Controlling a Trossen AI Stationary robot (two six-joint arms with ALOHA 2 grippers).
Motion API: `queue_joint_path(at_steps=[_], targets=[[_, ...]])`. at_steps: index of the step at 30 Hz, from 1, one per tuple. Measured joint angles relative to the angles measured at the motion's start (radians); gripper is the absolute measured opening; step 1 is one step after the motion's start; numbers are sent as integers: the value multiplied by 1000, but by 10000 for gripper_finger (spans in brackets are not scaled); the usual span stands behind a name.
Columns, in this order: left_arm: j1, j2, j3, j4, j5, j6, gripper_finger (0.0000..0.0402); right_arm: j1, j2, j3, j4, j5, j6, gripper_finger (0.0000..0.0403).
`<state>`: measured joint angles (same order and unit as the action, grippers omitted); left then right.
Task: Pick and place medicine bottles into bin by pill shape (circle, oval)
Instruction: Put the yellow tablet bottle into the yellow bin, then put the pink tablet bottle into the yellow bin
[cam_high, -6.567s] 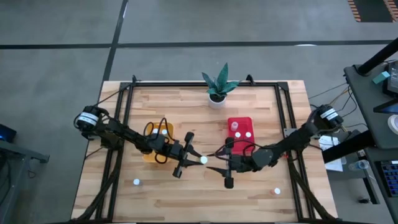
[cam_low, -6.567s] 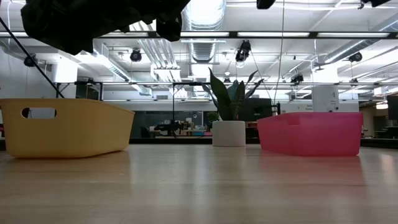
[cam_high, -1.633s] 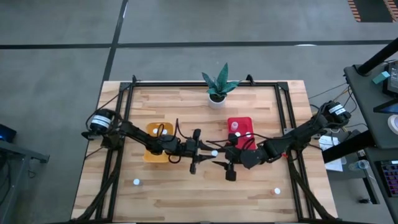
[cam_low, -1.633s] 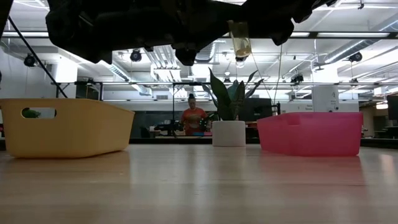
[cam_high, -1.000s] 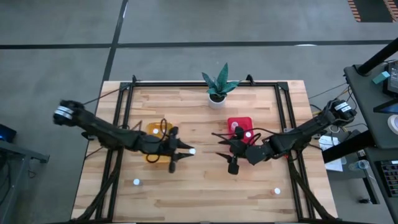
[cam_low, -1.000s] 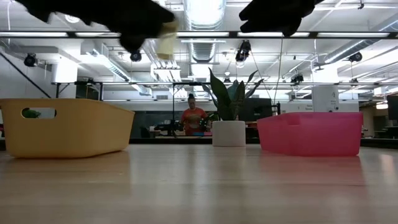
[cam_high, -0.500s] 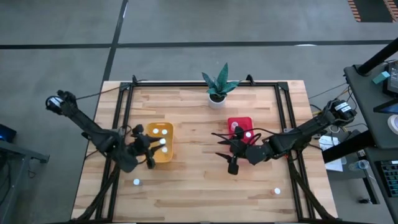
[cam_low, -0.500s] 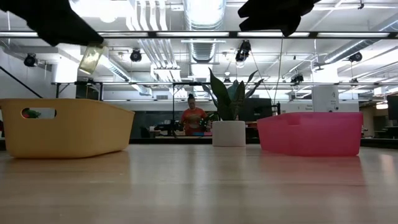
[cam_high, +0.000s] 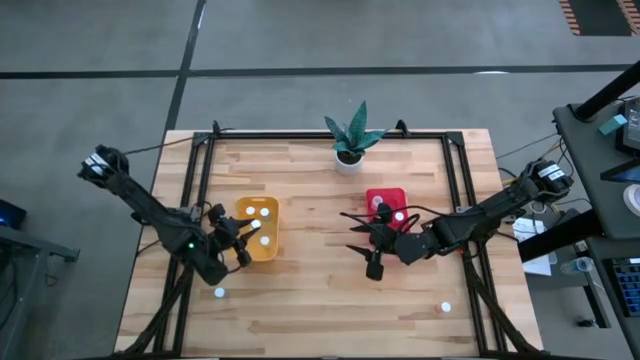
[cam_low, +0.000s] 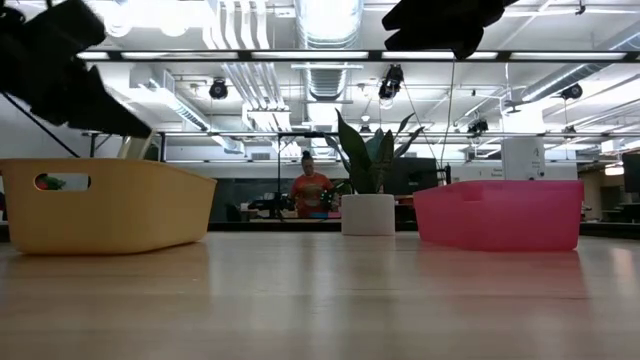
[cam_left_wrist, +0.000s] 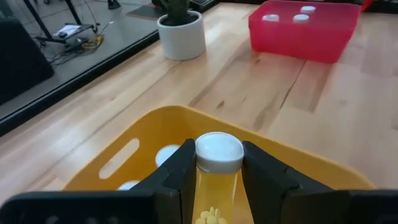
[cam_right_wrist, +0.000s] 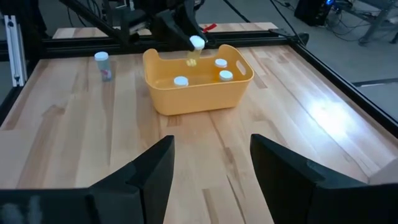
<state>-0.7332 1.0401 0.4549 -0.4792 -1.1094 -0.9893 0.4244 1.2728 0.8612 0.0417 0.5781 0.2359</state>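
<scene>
**Q:** What is seen on the table, going from left to right?

**A:** A loose bottle (cam_high: 219, 293) is stood on the wood, near the yellow bin (cam_high: 256, 230) and toward the table's front edge. The left claw (cam_high: 247, 243) is held over that bin's left rim. Its fingers (cam_left_wrist: 264, 177) are closed on a clear bottle with a white cap (cam_left_wrist: 218, 163), and yellow pills are seen inside it. That bottle is kept upright above the bin's inside. Three white caps (cam_right_wrist: 181, 81) are seen inside the yellow bin.

**Q:** And to the right of the yellow bin?

**A:** A white plant pot (cam_high: 349, 156) is placed behind it, near the table's back edge. The right claw (cam_high: 364, 247) is held above bare wood between the yellow bin and the red bin (cam_high: 387, 213). Its fingers (cam_right_wrist: 140, 175) are spread wide and nothing is held in them. White caps (cam_left_wrist: 300, 18) are seen inside the red bin. One more bottle (cam_high: 446, 308) is stood far to the right of the yellow bin, near the front edge. A person (cam_low: 309, 189) is seen in the room beyond the table.
</scene>
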Motion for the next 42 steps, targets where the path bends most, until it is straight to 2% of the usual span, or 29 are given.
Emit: queue_joint_path(at_steps=[4, 11, 15, 24, 37, 42], targets=[[-38, -1, -62, 59, -46, -24, 87, 0, 0, 0, 0, 0, 0, 203], [-47, 29, -170, 245, -60, -26, 87, 0, 0, -2, 0, 0, 0, 203], [-47, 41, -201, 288, -77, -26, 94, 0, 0, -2, 0, 0, 0, 203], [-46, 52, -202, 292, -76, -28, 133, 0, 1, -2, 0, 0, 0, 203], [-46, 44, -191, 288, -71, -24, 137, 0, 1, -2, 0, 0, 0, 203], [-46, 15, -138, 289, -59, 74, 137, 0, 1, -2, -2, -2, 32, 203]])
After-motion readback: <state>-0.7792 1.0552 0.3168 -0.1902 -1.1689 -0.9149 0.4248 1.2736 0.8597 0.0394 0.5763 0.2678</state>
